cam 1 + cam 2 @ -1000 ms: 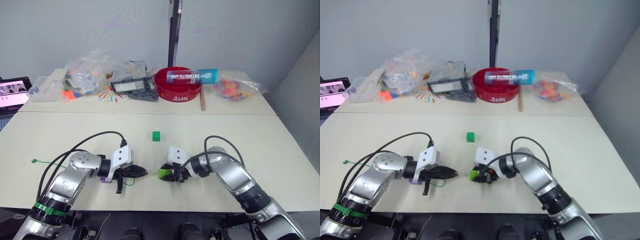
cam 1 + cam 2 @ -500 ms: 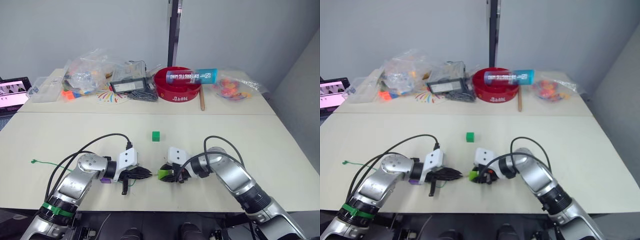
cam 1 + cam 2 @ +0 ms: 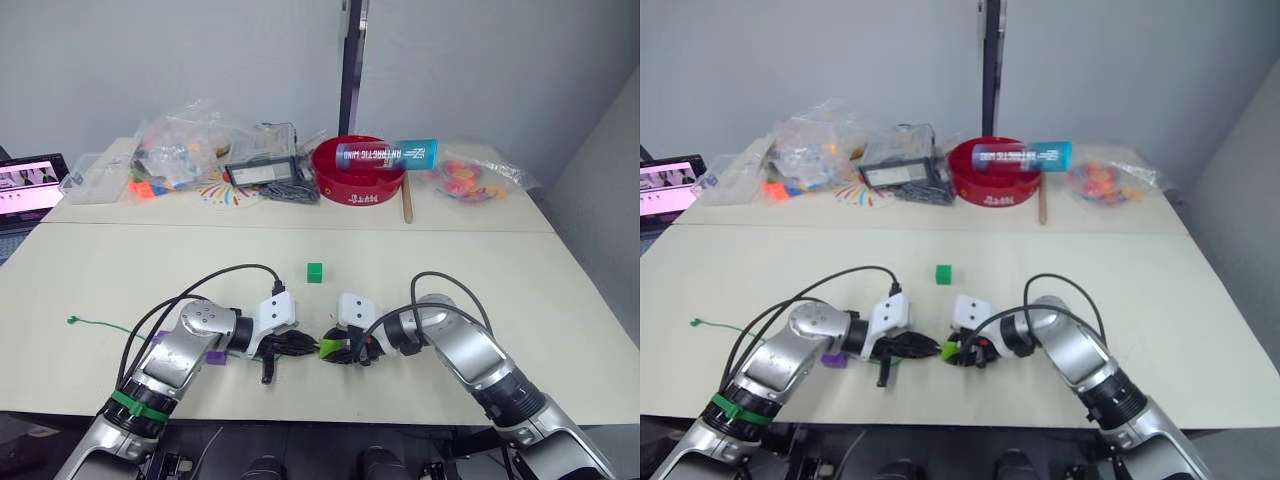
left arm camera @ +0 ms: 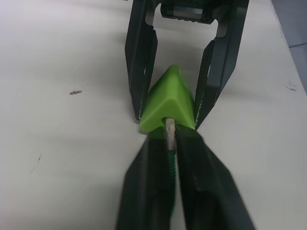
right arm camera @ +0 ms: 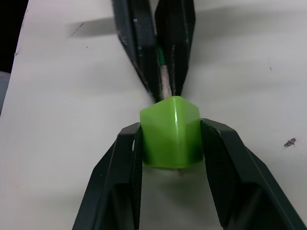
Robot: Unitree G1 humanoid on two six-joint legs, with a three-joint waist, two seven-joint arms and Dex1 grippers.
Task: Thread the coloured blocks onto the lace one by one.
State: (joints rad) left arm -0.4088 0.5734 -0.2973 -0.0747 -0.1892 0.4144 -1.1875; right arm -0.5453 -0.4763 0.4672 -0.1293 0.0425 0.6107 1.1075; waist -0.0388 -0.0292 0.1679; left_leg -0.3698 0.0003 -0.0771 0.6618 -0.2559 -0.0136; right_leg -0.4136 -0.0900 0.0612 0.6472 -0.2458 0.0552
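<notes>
Near edge of the desk [image 3: 420, 300]: the left gripper [image 3: 300, 345] and right gripper [image 3: 335, 349] meet tip to tip, no passage between them. A purple block [image 3: 216, 356] lies beside the left arm. Desk middle is open apart from one dark green block [image 3: 314, 272]. The lace [image 3: 100, 324] trails toward the left edge. Far edge is obstructed by plastic bags [image 3: 185, 145], a red bowl [image 3: 357, 175] and a tube [image 3: 386, 152].
</notes>
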